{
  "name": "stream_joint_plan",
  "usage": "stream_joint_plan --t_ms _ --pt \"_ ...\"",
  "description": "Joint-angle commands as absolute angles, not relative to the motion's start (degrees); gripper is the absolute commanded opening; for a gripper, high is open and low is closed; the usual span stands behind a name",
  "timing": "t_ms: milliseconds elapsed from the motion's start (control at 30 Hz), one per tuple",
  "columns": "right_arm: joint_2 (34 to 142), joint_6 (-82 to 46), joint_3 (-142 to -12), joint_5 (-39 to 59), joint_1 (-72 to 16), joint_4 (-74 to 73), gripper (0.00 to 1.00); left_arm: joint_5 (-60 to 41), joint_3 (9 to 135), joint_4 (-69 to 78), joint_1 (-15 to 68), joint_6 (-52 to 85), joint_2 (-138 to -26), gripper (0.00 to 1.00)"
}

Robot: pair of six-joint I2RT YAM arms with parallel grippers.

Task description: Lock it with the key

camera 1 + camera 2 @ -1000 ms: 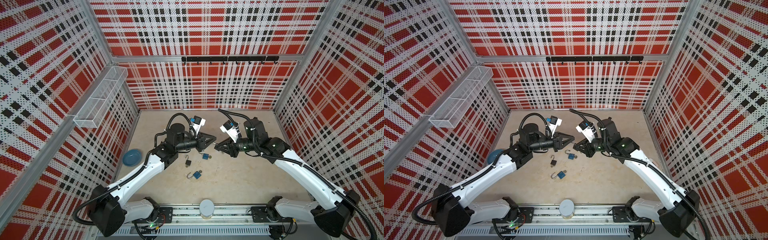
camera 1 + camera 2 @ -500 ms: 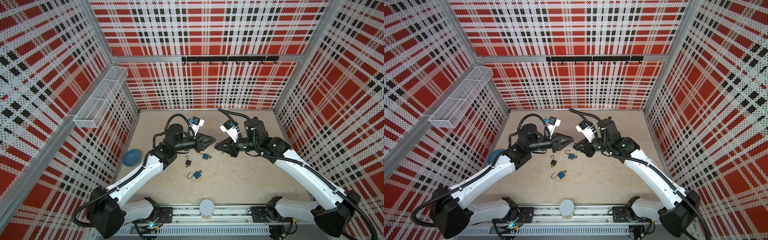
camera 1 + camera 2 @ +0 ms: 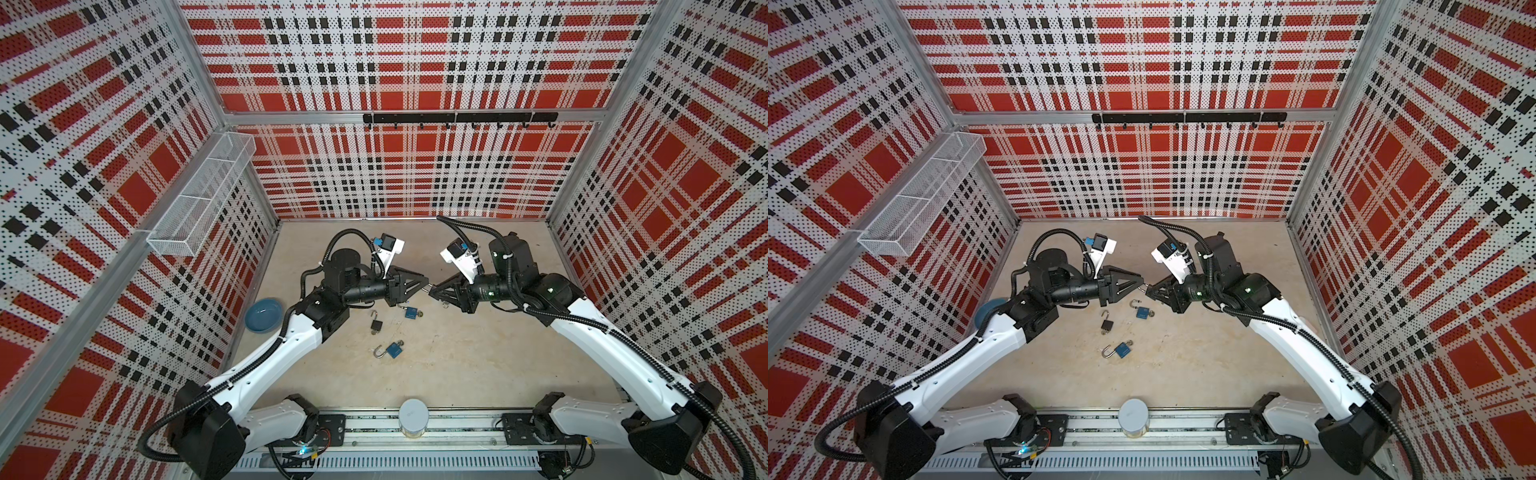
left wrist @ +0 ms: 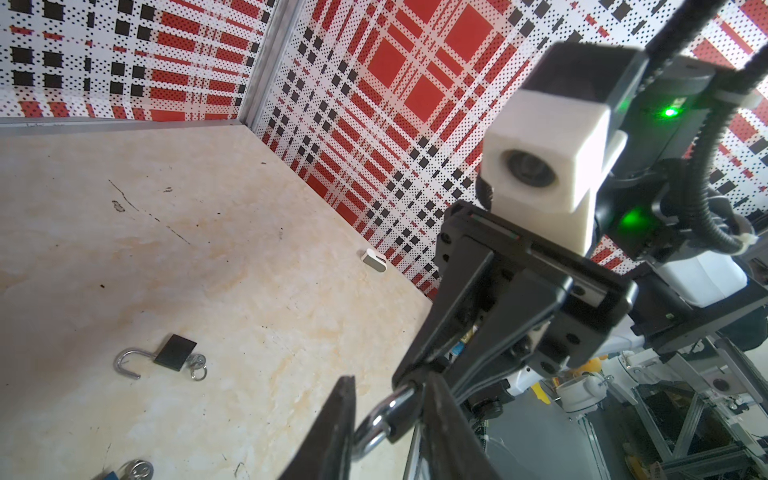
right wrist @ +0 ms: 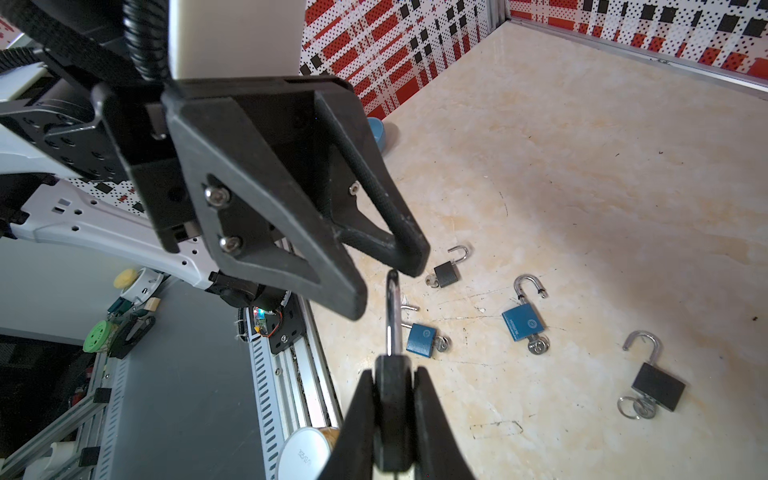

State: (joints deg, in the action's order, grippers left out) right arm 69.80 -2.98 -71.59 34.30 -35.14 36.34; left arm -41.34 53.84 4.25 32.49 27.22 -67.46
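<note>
My right gripper [image 5: 392, 374] is shut on the body of a black padlock [image 5: 392, 399], held above the floor. Its steel shackle [image 5: 392, 307] points at my left gripper [image 5: 384, 282]. In the left wrist view both legs of the shackle [image 4: 382, 415] seem to run into the body. My left gripper [image 4: 390, 386] is open, its fingers on either side of the shackle with gaps showing. The two grippers meet tip to tip in both top views, left gripper [image 3: 424, 286] against right gripper [image 3: 432, 287]. The key of the held padlock is hidden.
Several open padlocks with keys on rings lie on the floor below: a black padlock [image 3: 376, 325], a blue padlock [image 3: 411, 312] and another blue padlock [image 3: 392, 350]. One more black padlock [image 5: 656, 386] lies farther off. A blue bowl [image 3: 263, 314] sits by the left wall. A white cylinder [image 3: 413, 417] stands on the front rail.
My left gripper's jaws have spread apart around the shackle. The right gripper keeps its hold on the padlock, and both arms have stayed almost in place.
</note>
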Motion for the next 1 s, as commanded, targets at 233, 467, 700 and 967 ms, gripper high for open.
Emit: stream_joint_plan --t_ms 233,467,700,967 --pt "70.1 -1.9 -73.8 35.9 -35.1 33.8 0.0 -42.6 53.1 4.7 31.7 28.6 -66.0 0.32" --pt "70.7 -2.1 -74.1 36.4 -35.2 33.2 0.0 -42.4 52.3 4.7 31.7 28.7 -65.5 0.29" --pt "71.1 -2.3 -74.7 36.8 -35.2 32.7 0.0 -42.3 51.9 4.7 31.6 28.9 -65.3 0.28" --pt "71.4 -2.6 -74.7 37.2 -35.2 32.6 0.0 -41.4 51.0 4.8 31.6 28.7 -64.2 0.25"
